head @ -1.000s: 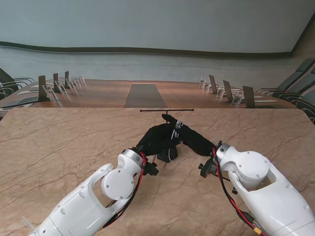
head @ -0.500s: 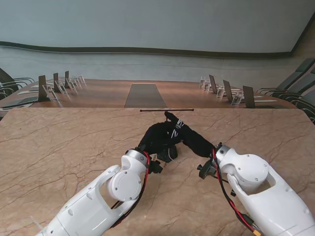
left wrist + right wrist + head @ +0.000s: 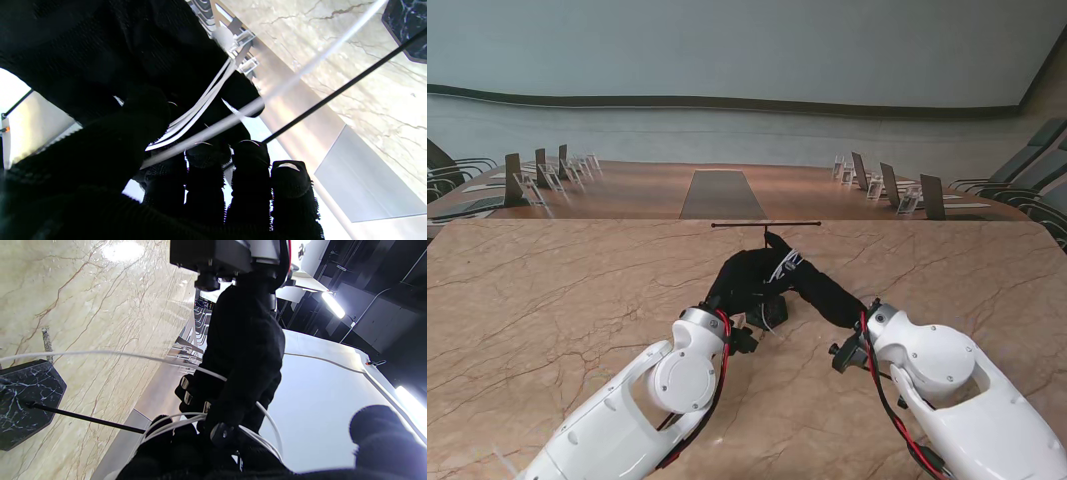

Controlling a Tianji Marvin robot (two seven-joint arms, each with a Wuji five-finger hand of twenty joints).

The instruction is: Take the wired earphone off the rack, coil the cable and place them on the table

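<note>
My two black-gloved hands meet above the middle of the marble table (image 3: 547,300). The left hand (image 3: 739,285) and the right hand (image 3: 825,287) touch, with the white earphone cable (image 3: 782,268) bunched between them. In the right wrist view several loops of cable (image 3: 186,420) lie around the left hand's (image 3: 243,350) curled fingers, and one strand runs off towards the rack. In the left wrist view the strands (image 3: 200,103) cross the right hand's glove (image 3: 133,50). The rack's thin black bar (image 3: 765,224) stands just beyond the hands, on a dark marble base (image 3: 26,400). The earbuds are hidden.
Beyond the table's far edge is a long conference table with a grey centre strip (image 3: 719,193), name stands and chairs (image 3: 527,170) along both sides. My white forearms (image 3: 657,390) fill the near part of the table.
The left arm has shifted slightly to the right and forward. The hands have closed in on each other, and more white cable shows between them. The rack has not moved.
</note>
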